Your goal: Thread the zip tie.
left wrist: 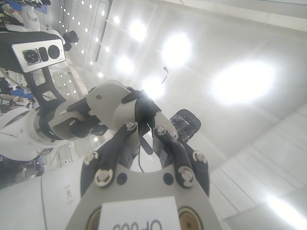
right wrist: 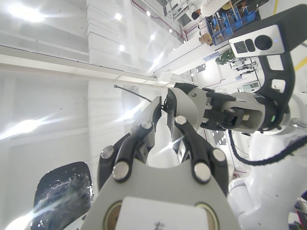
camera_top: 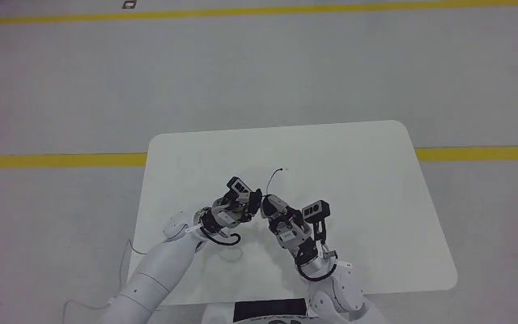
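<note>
A thin black zip tie (camera_top: 273, 178) rises from where my two grippers meet over the middle of the white table (camera_top: 364, 202). Its small head is the free end (left wrist: 165, 68), pointing away from the robot. My right gripper (right wrist: 163, 107) is closing on the zip tie (right wrist: 132, 93), which disappears behind one of its fingers. My left gripper (left wrist: 145, 120) presses tip to tip against the right gripper (left wrist: 134, 99), and a thin black strand (left wrist: 140, 149) of the tie runs down between its fingers. The left fingertips are in view beside the right gripper. In the top view the left gripper (camera_top: 253, 204) sits left of the right gripper (camera_top: 267, 206).
The table's surface around the arms is bare white, with rounded corners. Its front edge lies just beyond the arms' elbows. Grey floor with yellow lines (camera_top: 243, 12) surrounds it.
</note>
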You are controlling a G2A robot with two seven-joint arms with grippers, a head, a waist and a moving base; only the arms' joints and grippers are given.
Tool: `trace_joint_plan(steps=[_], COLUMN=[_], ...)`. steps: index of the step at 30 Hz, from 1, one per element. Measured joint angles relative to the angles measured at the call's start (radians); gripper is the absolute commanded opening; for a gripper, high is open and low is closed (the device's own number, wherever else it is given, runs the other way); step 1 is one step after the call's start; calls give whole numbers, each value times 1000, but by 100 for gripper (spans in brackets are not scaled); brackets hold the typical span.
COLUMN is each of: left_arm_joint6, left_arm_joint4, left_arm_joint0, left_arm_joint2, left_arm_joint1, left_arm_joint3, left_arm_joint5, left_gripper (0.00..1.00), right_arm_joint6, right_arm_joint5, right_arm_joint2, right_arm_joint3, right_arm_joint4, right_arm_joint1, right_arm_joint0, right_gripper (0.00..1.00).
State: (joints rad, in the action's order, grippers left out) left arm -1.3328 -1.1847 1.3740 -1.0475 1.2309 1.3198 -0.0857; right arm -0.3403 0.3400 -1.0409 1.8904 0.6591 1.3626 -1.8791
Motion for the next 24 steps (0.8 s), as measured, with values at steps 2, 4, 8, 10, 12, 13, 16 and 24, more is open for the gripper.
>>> trace_joint_plan(steps=[2, 4, 8, 10, 12, 13, 16, 24], left_arm_joint6=[0, 0, 0, 0, 0, 0, 0, 0], left_arm_joint4=[0, 0, 0, 0, 0, 0, 0, 0], left_arm_joint0=[0, 0, 0, 0, 0, 0, 0, 0], left_arm_joint2=[0, 0, 0, 0, 0, 0, 0, 0], left_arm_joint1=[0, 0, 0, 0, 0, 0, 0, 0], left_arm_joint3=[0, 0, 0, 0, 0, 0, 0, 0], left_arm_joint5=[0, 0, 0, 0, 0, 0, 0, 0], left_gripper=[0, 0, 0, 0, 0, 0, 0, 0], right_arm_joint6=[-1, -2, -2, -3, -4, -5, -8, -11], right_arm_joint5=[0, 0, 0, 0, 0, 0, 0, 0], right_arm_joint2=[-2, -5, -10, -13, -16, -18, -22, -34], right_arm_joint3=[0, 0, 0, 0, -1, -2, -5, -6], right_arm_joint4=[-1, -2, -4, -4, -4, -4, -4, -3], right_arm_joint1=[1, 3, 5, 6, 7, 8, 10, 13], right_arm_joint0=[-1, -2, -5, -6, -7, -8, -10, -15], right_gripper=[4, 0, 0, 0, 0, 0, 0, 0])
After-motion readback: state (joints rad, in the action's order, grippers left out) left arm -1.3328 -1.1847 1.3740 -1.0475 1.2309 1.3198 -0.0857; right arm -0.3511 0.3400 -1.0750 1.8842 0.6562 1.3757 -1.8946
